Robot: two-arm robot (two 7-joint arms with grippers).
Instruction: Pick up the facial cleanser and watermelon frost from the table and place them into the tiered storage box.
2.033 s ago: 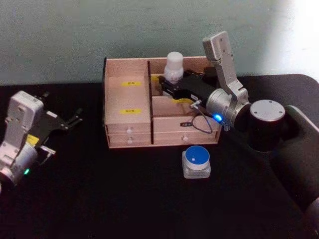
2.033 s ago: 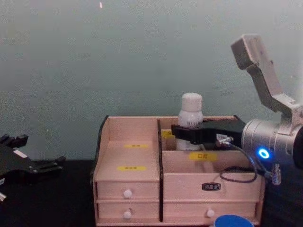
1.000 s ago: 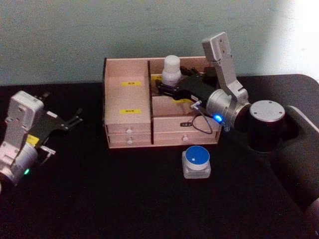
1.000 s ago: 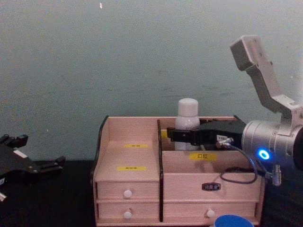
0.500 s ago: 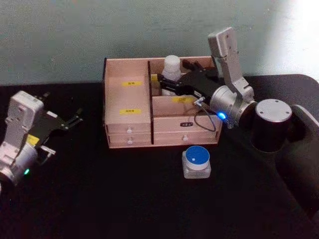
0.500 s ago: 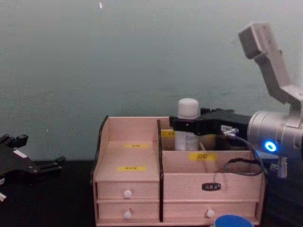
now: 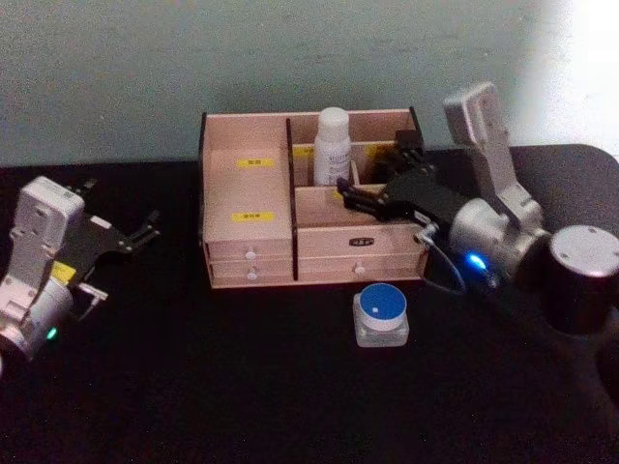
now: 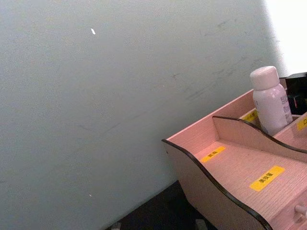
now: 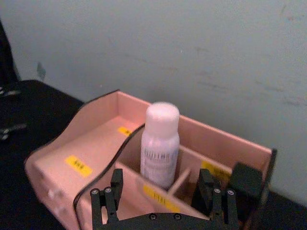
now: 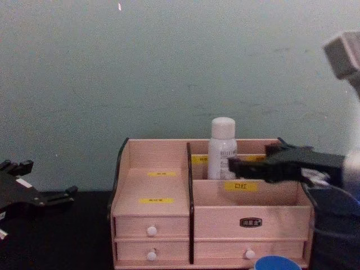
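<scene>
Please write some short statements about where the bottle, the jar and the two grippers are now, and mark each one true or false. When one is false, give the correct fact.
1. The white bottle stands upright in a back compartment on the right side of the storage box. True.
2. The right gripper has its fingers shut on the bottle. False: its fingers are open and apart from the bottle, on the near side of it.
3. The blue-lidded jar sits on the table in front of the box. True.
4. The left gripper reaches over the box. False: it is off to the left, away from the box.
5. One of the drawers is pulled out. False: all look shut.
</scene>
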